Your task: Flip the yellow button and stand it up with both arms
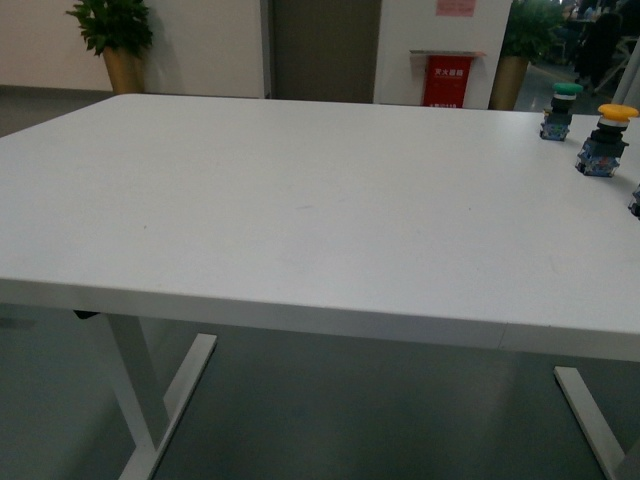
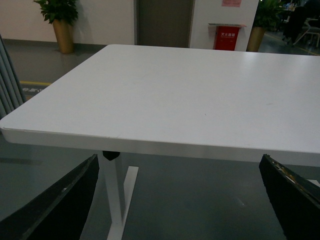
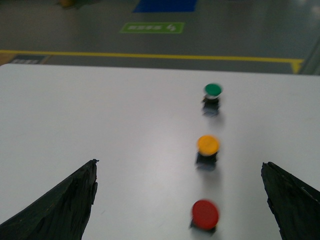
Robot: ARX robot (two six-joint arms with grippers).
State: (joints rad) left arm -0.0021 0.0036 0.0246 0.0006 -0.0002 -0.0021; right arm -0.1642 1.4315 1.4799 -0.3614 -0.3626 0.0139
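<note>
The yellow button (image 1: pixel 606 139) stands upright on its blue-grey block, cap up, at the far right of the white table (image 1: pixel 300 210). In the right wrist view it (image 3: pixel 208 148) is the middle of a row of three. My right gripper (image 3: pixel 180 210) is open and empty, above the table, its black fingers (image 3: pixel 65 205) wide apart with the buttons between and beyond them. My left gripper (image 2: pixel 180 210) is open and empty, below and before the table's near edge, fingers (image 2: pixel 60 210) spread. Neither arm shows in the front view.
A green-capped button (image 1: pixel 560 110) stands behind the yellow one, also in the right wrist view (image 3: pixel 212 95). A red-capped button (image 3: pixel 205 216) stands nearest the right gripper. Part of another dark object (image 1: pixel 635 203) shows at the right edge. Potted plants and a red sign stand beyond.
</note>
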